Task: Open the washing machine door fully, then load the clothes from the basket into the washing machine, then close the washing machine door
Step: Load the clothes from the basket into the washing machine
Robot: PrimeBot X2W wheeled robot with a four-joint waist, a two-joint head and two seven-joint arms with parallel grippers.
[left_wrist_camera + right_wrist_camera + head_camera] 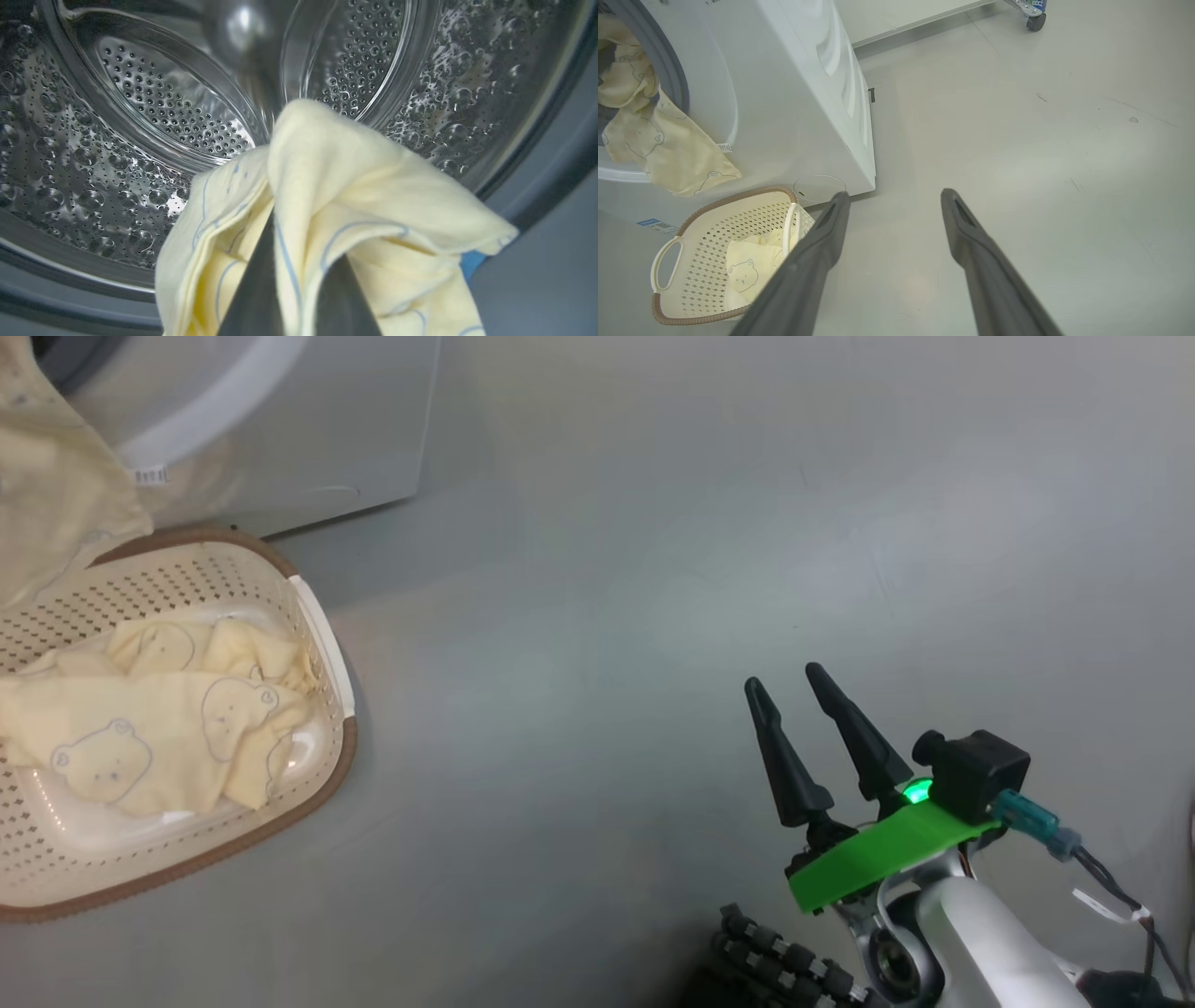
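My left gripper [299, 261] is shut on a pale cream-yellow garment [355, 186] with blue lines, held at the mouth of the steel drum [140, 93]. From the opening of the washing machine [794, 93] that garment [658, 144] trails down the white front. On the floor below stands the cream basket [705, 228], with more bear-print clothes [159, 728] in it. The right gripper [784, 678] hovers open over bare floor to the right of the basket [345, 765], nothing between its fingers. The washing machine door is out of view.
Grey floor [747, 523] stretches to the right of the washer [308, 439]. A caster wheel [1034, 18] of a cart and a low white unit [896, 18] stand at the back. A grey rubber gasket [668, 60] rings the opening.
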